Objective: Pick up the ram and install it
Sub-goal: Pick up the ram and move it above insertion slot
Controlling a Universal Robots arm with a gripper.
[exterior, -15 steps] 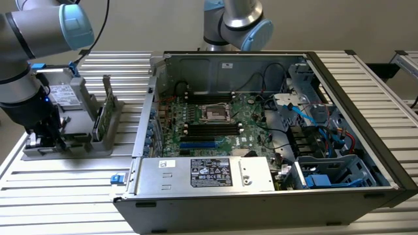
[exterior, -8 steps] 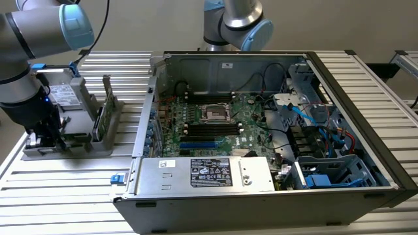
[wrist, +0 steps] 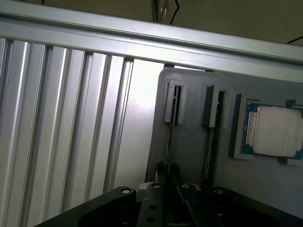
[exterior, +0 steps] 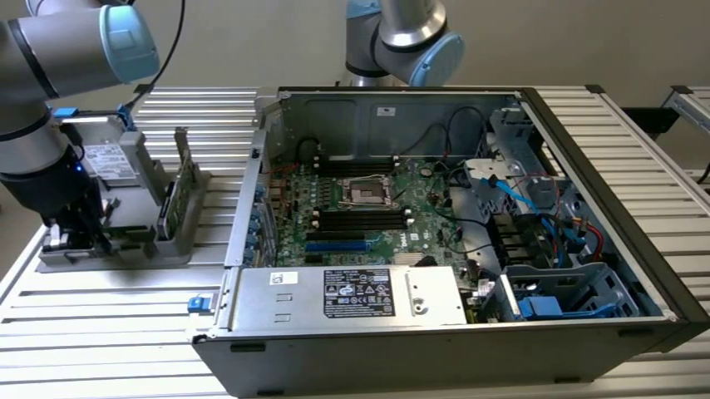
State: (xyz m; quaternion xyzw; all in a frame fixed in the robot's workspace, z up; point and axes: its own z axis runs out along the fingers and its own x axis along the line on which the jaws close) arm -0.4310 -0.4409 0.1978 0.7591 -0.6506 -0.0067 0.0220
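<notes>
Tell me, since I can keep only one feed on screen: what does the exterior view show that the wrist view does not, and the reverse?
The exterior view gives the open computer case with its motherboard, the black memory slots and the arm bent down at the exterior view's left. The wrist view gives the square silver processor chip and the ram seen edge-on in its slot, with the gripper right at it. Both share the grey holder on the ribbed table.

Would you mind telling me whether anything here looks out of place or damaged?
Nothing stands out: the ram stands on edge in the gray holder, and the processor lies flat in its recess.
</notes>
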